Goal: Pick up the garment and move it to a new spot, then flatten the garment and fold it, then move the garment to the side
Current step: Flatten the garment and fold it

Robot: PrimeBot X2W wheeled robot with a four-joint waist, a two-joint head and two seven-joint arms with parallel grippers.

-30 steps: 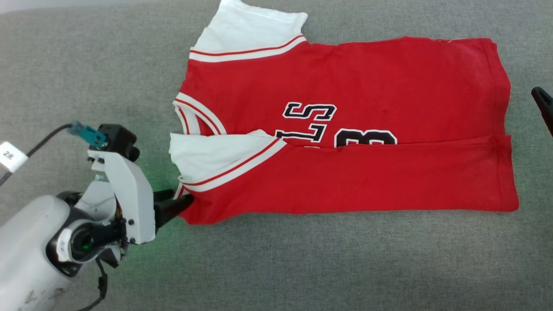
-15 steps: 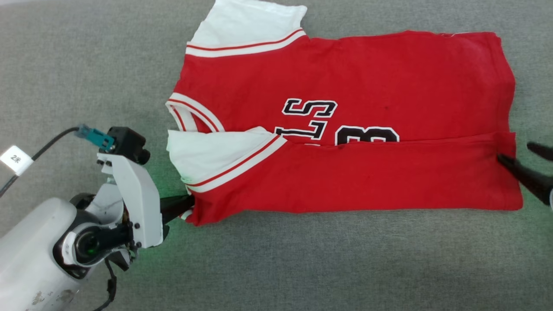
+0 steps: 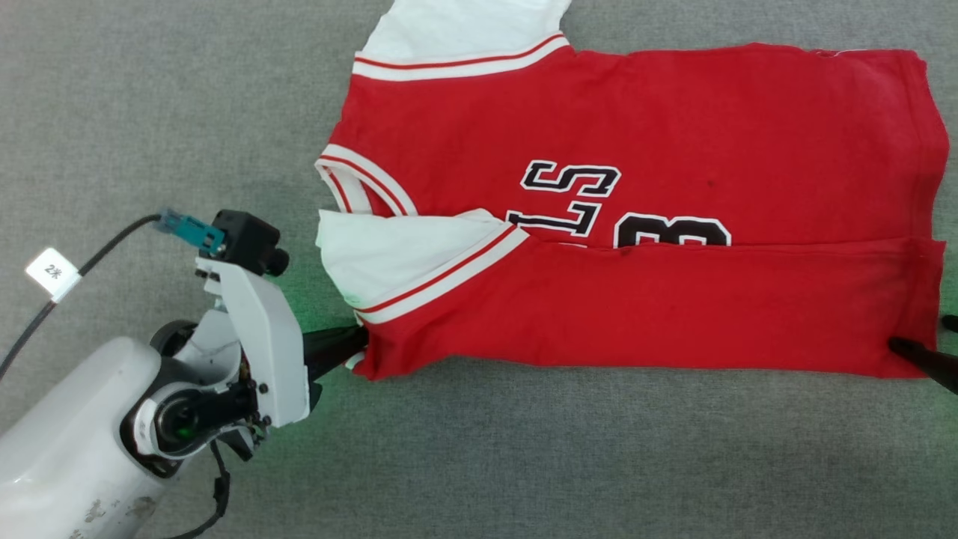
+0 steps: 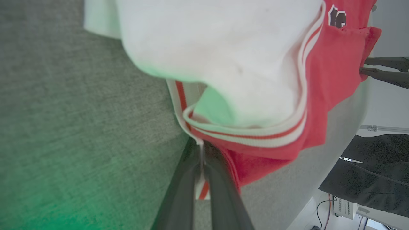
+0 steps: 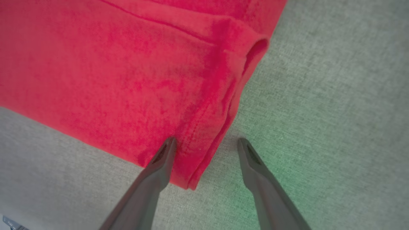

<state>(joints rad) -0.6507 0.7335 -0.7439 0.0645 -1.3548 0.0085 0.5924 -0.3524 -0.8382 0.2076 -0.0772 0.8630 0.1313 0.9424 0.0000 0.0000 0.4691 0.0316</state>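
The garment (image 3: 673,135) lies flat on the grey cloth surface (image 3: 150,112), collar to the left. It is red with white sleeves, and its near long edge is folded up over the black letters. My left gripper (image 3: 359,345) is shut on the garment's near-left corner, below the folded white sleeve (image 3: 389,258). The left wrist view shows the striped trim (image 4: 255,137) pinched in that gripper (image 4: 201,149). My right gripper (image 3: 920,335) stands open at the near-right hem corner. In the right wrist view one finger of the right gripper (image 5: 206,142) rests on the red hem (image 5: 191,153) and the other is over bare cloth.
A black cable with a white tag (image 3: 52,273) runs off to the left of my left arm. In the left wrist view the surface's edge drops away at lower right, with dark equipment and cables (image 4: 367,166) beyond. Bare grey surface lies in front of the garment.
The left gripper has closed on the near-left corner. The right gripper has come in from the right edge down to the near-right hem corner. The head camera has shifted, sliding the picture rightward.
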